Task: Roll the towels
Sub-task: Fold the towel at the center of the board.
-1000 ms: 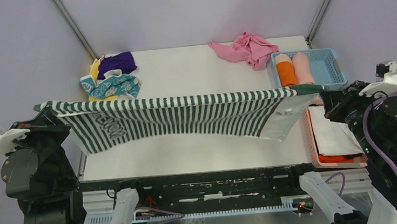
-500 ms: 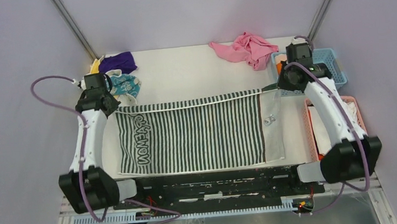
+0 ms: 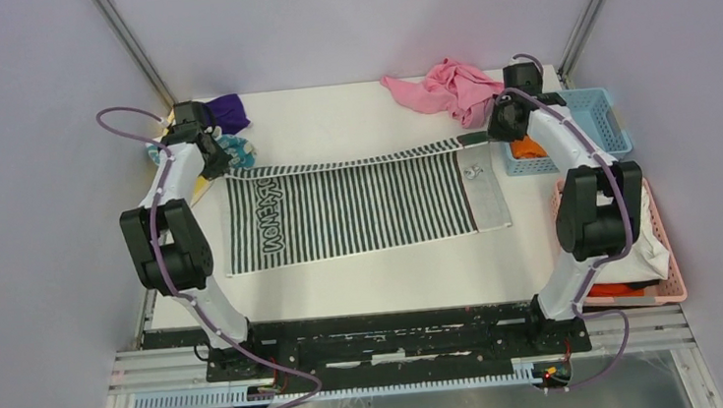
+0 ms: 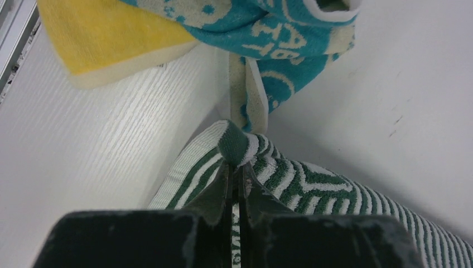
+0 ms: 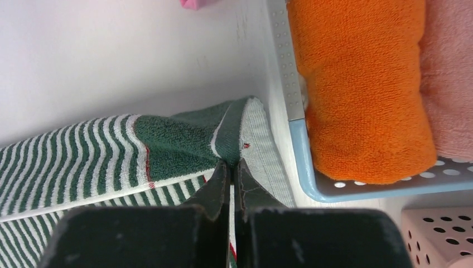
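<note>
The green-and-white striped towel [image 3: 358,204] lies across the middle of the table with its far edge held up in the air. My left gripper [image 3: 219,167] is shut on its far left corner [image 4: 237,146]. My right gripper [image 3: 488,136] is shut on its far right corner [image 5: 237,131]. Just beyond the left gripper lie the teal-and-white towel [image 4: 279,33] and the yellow towel [image 4: 106,39], crumpled together. The purple towel [image 3: 228,109] sits behind them at the table's far left corner.
A crumpled pink cloth [image 3: 451,86] lies at the far middle. Right beside my right gripper stands a blue basket [image 5: 301,151] holding an orange roll [image 5: 362,84] and a pink roll [image 5: 452,72]. A pink basket [image 3: 675,280] with white fabric sits at the right edge.
The striped towel hung stretched in the air between both grippers. Both arms have since reached toward the far side and laid its near part on the table, still holding its far corners.
</note>
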You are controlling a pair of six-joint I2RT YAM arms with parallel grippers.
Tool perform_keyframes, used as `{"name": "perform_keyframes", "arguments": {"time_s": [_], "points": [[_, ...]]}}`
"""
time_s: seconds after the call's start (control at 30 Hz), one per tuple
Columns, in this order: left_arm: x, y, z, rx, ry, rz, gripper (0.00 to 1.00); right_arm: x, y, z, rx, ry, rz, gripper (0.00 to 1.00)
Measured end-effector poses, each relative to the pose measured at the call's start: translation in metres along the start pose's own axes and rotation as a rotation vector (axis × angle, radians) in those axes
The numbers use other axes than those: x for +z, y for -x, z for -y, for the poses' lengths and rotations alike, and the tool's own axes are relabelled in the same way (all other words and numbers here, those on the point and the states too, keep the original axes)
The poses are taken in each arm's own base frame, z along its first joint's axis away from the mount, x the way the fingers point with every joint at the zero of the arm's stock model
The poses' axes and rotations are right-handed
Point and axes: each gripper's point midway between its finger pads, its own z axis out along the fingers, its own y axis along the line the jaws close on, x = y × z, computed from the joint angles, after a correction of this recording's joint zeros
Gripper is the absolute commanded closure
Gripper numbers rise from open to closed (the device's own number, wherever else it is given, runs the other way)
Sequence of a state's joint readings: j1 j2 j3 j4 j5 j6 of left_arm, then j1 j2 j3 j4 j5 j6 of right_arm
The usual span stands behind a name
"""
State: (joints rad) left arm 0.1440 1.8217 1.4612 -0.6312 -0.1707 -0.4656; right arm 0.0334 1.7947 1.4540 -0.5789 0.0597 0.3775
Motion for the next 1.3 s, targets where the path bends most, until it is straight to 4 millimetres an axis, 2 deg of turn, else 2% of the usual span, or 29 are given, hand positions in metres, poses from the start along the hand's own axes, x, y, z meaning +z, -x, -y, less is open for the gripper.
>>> {"name": "perform_keyframes", "arguments": {"time_s": [0.13, 0.23, 0.33, 0.5, 0.53, 0.6, 0.67, 0.83, 0.97, 1.1, 1.3], "points": [[-0.007, 0.005, 0.004, -0.006, -0.025, 0.024, 0.97, -0.007, 0.008, 0.003, 0.005, 0.011, 0.016, 1.0], [-0.015, -0.014, -0.007, -0.012, -0.024, 0.011, 0.97, -0.018, 0.001, 0.006, 0.011, 0.016, 0.012, 1.0], [-0.031, -0.041, -0.023, -0.025, -0.013, -0.008, 0.97, -0.035, -0.019, 0.012, 0.021, 0.012, -0.009, 1.0], [-0.062, -0.063, -0.04, -0.067, -0.026, 0.032, 0.97, -0.062, -0.057, 0.027, 0.053, -0.022, -0.055, 1.0], [-0.069, -0.071, -0.047, -0.084, -0.023, 0.045, 0.97, -0.065, -0.066, 0.031, 0.06, -0.032, -0.066, 1.0], [-0.075, -0.079, -0.055, -0.108, -0.019, 0.062, 0.97, -0.067, -0.085, 0.039, 0.074, -0.057, -0.091, 1.0], [-0.08, -0.096, -0.065, -0.135, -0.008, 0.059, 0.97, -0.068, -0.107, 0.05, 0.08, -0.098, -0.131, 1.0], [-0.073, -0.135, -0.083, -0.194, 0.036, 0.011, 0.97, -0.062, -0.148, 0.073, 0.097, -0.193, -0.215, 1.0], [-0.06, -0.166, -0.098, -0.248, 0.093, -0.063, 0.97, -0.056, -0.167, 0.084, 0.121, -0.237, -0.255, 1.0], [-0.05, -0.176, -0.103, -0.282, 0.13, -0.108, 0.97, -0.042, -0.184, 0.091, 0.146, -0.275, -0.303, 1.0], [-0.037, -0.191, -0.111, -0.299, 0.185, -0.18, 0.97, -0.03, -0.198, 0.094, 0.161, -0.29, -0.348, 1.0]]}}
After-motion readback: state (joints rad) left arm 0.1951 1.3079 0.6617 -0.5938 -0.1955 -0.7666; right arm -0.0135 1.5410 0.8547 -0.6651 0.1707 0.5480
